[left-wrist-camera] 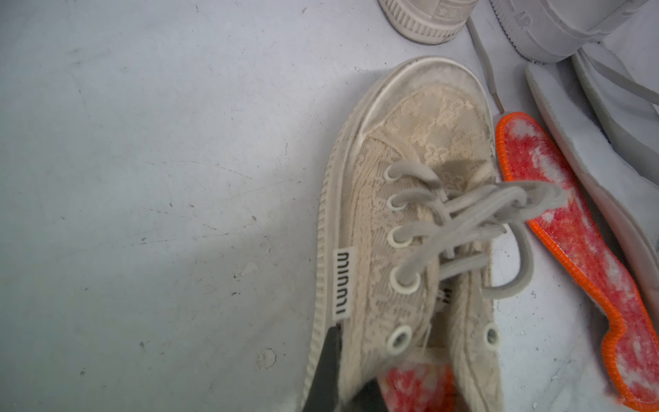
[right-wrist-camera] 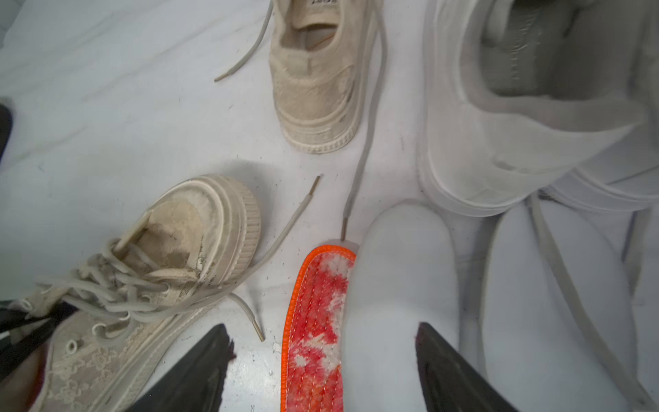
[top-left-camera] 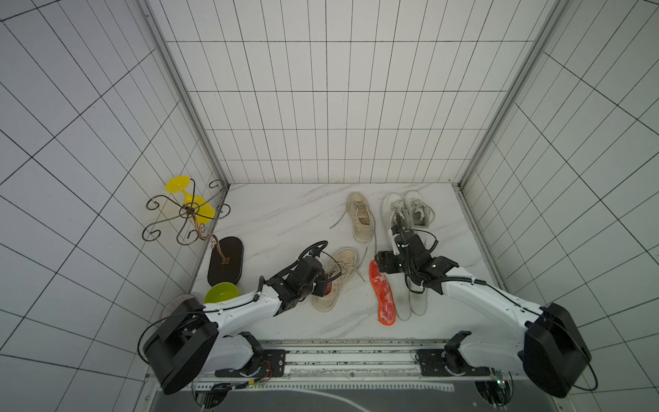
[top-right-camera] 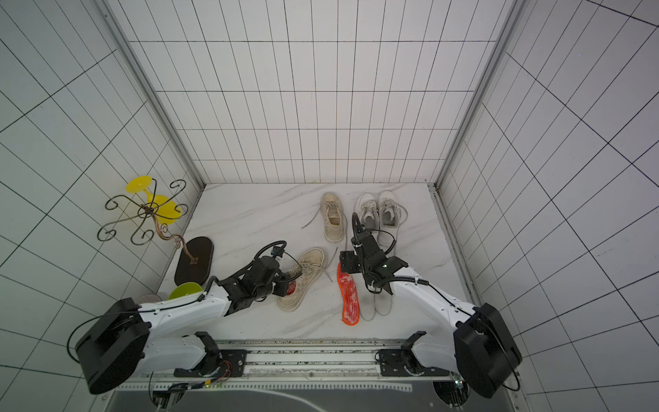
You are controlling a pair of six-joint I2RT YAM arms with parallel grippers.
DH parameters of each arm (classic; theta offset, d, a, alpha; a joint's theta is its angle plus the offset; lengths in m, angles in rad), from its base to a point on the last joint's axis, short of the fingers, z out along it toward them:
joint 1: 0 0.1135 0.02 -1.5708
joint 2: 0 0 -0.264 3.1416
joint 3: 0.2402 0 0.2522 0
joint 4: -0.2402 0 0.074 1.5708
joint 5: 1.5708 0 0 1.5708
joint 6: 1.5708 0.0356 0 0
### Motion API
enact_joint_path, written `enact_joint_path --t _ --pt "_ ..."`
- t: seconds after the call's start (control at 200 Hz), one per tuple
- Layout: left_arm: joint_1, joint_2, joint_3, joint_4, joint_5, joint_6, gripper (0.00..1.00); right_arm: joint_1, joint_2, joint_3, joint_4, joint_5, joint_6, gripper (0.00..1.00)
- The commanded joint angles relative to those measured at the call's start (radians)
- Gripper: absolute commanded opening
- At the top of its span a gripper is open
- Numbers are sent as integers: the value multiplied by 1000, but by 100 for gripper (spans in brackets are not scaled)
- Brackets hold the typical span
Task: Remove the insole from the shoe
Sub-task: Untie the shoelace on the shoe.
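l gripper (left-wrist-camera: 351,360) pinches shoe (left-wrist-camera: 420,149) wall — r gripper (right-wrist-camera: 322,330) spread over loose insole (right-wrist-camera: 313,314).

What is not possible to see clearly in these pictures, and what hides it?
- Red insole inside the beige shoe: cut off by the picture's edge in the left wrist view; mostly covered by the left gripper in both top views.
- Grey round thing beside the green bowl: mostly under the left arm in both top views.
- Inside of the white shoe: blurred and dim in the right wrist view.
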Motion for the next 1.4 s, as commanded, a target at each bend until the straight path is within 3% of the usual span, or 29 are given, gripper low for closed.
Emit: enact_joint_path --t 0.0,0.255,0.585,0.925,1.399 --pt "-7 -30 -12 86 25 11 0 97 30 118 49 4 -51 85" --pt "-22 -26 -13 102 47 26 0 232 97 103 162 11 -106 85" --pt "-34 -27 -16 118 68 35 0 249 192 148 222 53 -136 80" --pt "-48 -40 -21 137 104 51 0 260 269 165 232 188 -131 70" --pt "-57 -77 -33 157 130 62 0 272 325 129 351 461 -102 67"
